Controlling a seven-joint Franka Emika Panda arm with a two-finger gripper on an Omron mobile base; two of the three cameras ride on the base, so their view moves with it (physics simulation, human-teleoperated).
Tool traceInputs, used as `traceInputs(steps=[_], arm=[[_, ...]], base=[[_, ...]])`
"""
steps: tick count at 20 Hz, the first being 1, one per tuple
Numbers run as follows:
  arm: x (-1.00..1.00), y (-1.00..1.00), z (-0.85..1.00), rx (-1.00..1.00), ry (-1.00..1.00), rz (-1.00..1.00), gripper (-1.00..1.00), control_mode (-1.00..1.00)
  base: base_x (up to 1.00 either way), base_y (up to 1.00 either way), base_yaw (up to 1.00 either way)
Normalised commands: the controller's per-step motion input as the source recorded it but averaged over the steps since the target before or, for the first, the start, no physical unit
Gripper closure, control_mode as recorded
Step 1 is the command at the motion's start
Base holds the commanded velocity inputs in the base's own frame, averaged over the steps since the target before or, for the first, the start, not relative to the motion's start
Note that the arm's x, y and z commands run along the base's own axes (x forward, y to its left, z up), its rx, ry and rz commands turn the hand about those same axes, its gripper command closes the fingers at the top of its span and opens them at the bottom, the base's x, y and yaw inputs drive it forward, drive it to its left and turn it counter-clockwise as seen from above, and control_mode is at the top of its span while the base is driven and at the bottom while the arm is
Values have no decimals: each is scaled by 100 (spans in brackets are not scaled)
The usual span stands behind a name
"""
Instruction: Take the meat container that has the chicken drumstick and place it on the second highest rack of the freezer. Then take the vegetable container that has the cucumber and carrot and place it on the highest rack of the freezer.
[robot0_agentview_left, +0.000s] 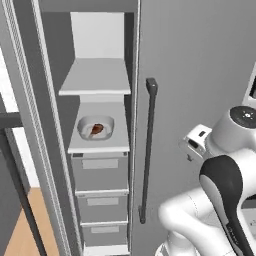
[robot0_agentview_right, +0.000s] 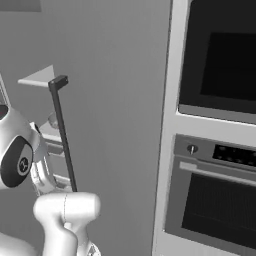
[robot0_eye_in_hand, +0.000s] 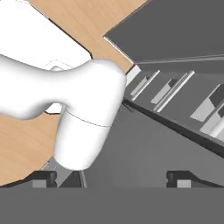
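The meat container (robot0_agentview_left: 95, 129), a pale bowl with the brown chicken drumstick (robot0_agentview_left: 97, 129) in it, rests on the second highest rack (robot0_agentview_left: 100, 144) of the open freezer. The highest rack (robot0_agentview_left: 97, 82) above it is bare. In the hand view my gripper (robot0_eye_in_hand: 111, 177) is open, with nothing between its widely spread fingertips (robot0_eye_in_hand: 43, 176), and looks down past the arm at the freezer drawers and the wooden floor. The arm (robot0_agentview_left: 225, 165) is drawn back to the right of the freezer, apart from the container. The vegetable container is out of view.
Three grey drawers (robot0_agentview_left: 100, 172) stack below the racks. A closed grey door with a long dark handle (robot0_agentview_left: 148, 150) stands right of the freezer opening. A built-in oven (robot0_agentview_right: 215, 200) and a dark upper oven window (robot0_agentview_right: 225, 55) sit further right.
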Motion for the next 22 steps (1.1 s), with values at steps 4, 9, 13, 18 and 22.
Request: traceInputs(steps=[4, 9, 13, 18, 22], arm=[[0, 0, 0, 0, 0, 0, -100, 100], [0, 0, 0, 0, 0, 0, -100, 100], [0, 0, 0, 0, 0, 0, -100, 100], [0, 0, 0, 0, 0, 0, -100, 100], [0, 0, 0, 0, 0, 0, -100, 100]], base=[[0, -100, -32], [0, -100, -31], [0, -100, -29], [1, -100, -17], [22, -100, -5]])
